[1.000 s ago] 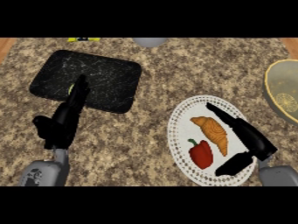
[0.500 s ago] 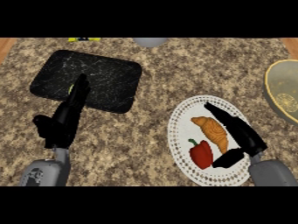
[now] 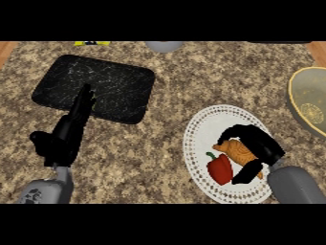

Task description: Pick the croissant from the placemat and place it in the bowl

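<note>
- Counter (image 3: pixel 158 158) of speckled stone carries everything; places below are given relative to the white placemat (image 3: pixel 201 129).
- Left hand (image 3: pixel 65 139), well to the left of the placemat, rests with straight fingers lying over the near edge of a black cutting board. It holds nothing.
- Red pepper (image 3: pixel 220 168) lies on the placemat, just left of the croissant.
- Croissant (image 3: pixel 237 152) sits on the placemat; the right hand (image 3: pixel 254 143) is curled over it, thumb below, seemingly closing a grasp.
- Bowl (image 3: pixel 303 91), yellowish, stands apart to the placemat's upper right, with nothing of the task in it.
- Judged from this, the pick is in hand; lifting, carrying to the bowl and releasing remain.
</note>
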